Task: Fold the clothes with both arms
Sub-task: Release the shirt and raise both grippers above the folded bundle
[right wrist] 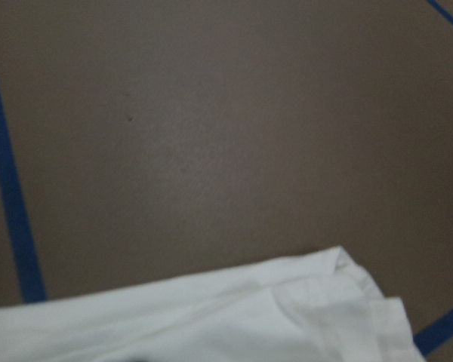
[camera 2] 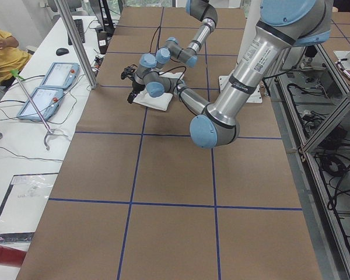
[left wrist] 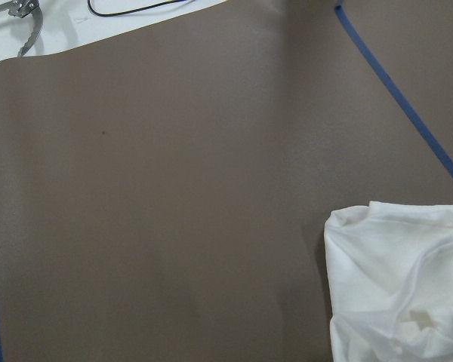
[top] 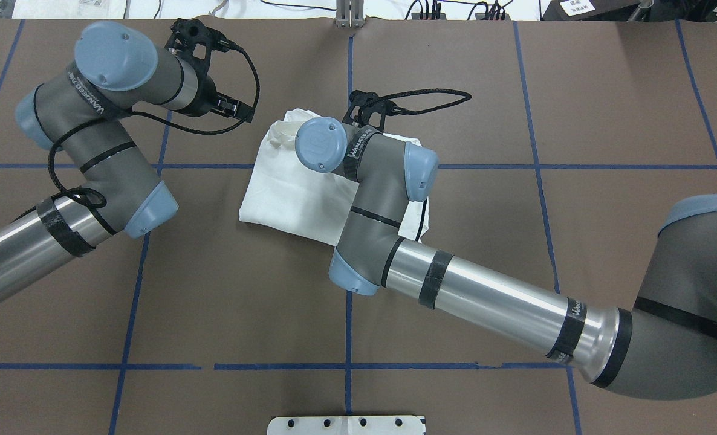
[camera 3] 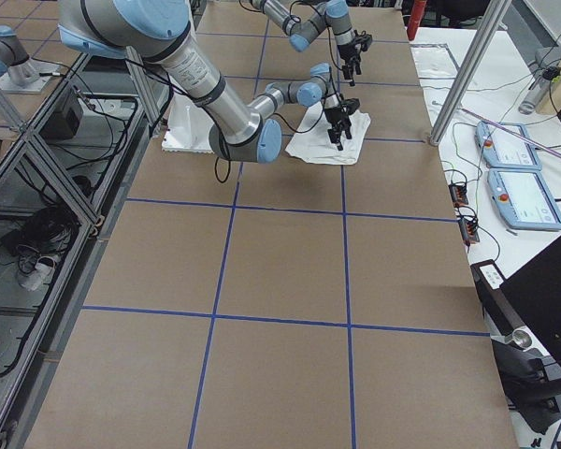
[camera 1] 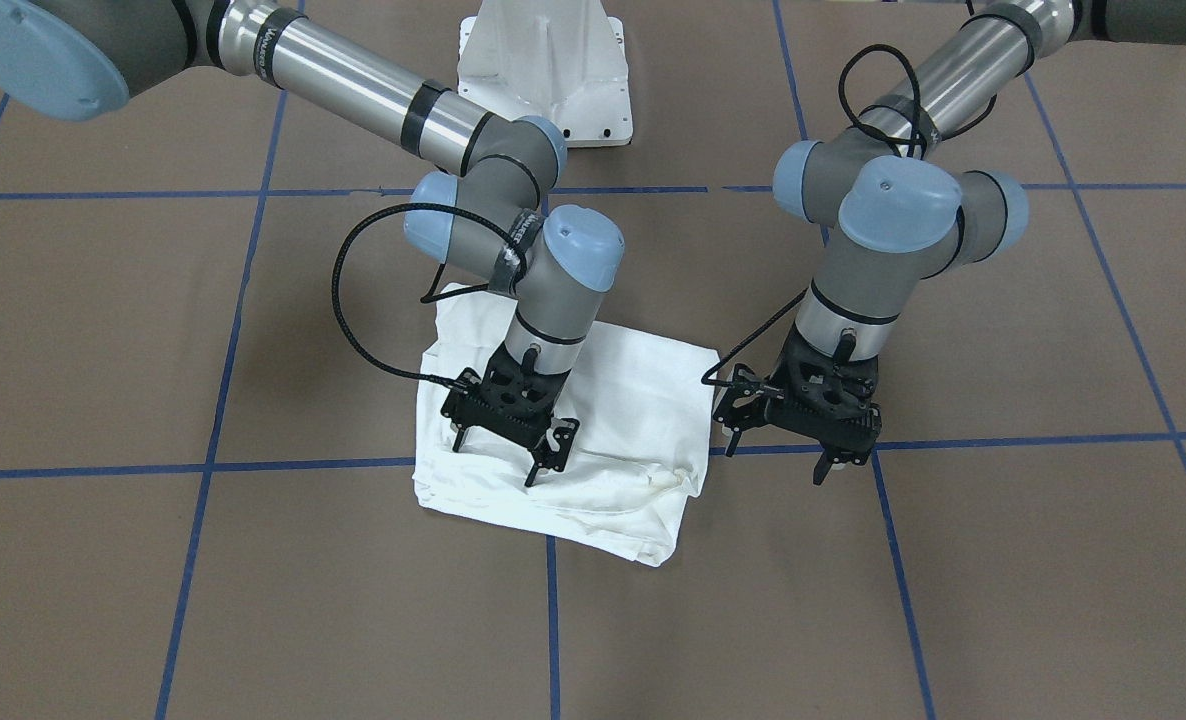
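Observation:
The clothes are one white shirt (camera 1: 613, 400), folded into a rough rectangle on the brown table; it also shows as the shirt (top: 286, 190) from overhead. My right gripper (camera 1: 501, 452) stands open over the cloth's half on this view's left, fingertips down at or just above the fabric, holding nothing. My left gripper (camera 1: 778, 450) is open too, over bare table just off the shirt's edge on this view's right. The left wrist view has a rumpled shirt corner (left wrist: 400, 286) at lower right. In the right wrist view a folded shirt edge (right wrist: 249, 317) crosses the bottom.
The white pedestal base (camera 1: 543, 70) stands behind the shirt. Blue tape lines (camera 1: 303, 465) grid the brown table. A side bench holds two control pendants (camera 2: 49, 87), and a person in yellow (camera 2: 0, 46) sits beyond it.

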Robot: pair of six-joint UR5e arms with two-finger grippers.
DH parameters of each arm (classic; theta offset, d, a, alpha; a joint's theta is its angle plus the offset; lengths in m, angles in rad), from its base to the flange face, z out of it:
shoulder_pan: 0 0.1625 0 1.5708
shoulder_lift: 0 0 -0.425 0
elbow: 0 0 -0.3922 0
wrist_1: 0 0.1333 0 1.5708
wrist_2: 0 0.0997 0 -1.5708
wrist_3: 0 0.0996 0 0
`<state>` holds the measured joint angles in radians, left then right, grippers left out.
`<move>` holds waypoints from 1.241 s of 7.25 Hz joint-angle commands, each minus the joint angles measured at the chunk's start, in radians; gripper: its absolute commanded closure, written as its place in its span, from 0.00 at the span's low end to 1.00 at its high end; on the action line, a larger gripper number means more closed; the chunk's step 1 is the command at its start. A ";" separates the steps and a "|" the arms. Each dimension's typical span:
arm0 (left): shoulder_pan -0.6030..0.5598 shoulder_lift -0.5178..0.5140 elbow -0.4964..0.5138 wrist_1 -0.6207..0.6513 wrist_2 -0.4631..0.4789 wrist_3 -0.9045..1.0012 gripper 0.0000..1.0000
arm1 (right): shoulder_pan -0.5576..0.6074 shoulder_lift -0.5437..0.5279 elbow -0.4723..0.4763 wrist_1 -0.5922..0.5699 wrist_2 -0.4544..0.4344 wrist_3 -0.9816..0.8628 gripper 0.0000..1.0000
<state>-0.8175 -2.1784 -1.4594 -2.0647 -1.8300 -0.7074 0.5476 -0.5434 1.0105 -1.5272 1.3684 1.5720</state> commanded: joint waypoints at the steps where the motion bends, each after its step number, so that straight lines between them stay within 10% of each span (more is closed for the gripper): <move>1: 0.003 0.002 0.002 0.000 0.002 -0.009 0.00 | 0.116 -0.007 -0.076 -0.001 -0.029 -0.123 0.00; 5: 0.144 -0.017 0.025 0.005 0.037 -0.161 0.00 | 0.199 -0.055 0.101 0.006 0.132 -0.242 0.00; 9: 0.157 -0.196 0.276 -0.014 0.130 -0.245 0.00 | 0.206 -0.084 0.140 0.007 0.141 -0.244 0.00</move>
<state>-0.6519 -2.3243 -1.2528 -2.0666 -1.7333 -0.9399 0.7524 -0.6123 1.1342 -1.5204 1.5081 1.3280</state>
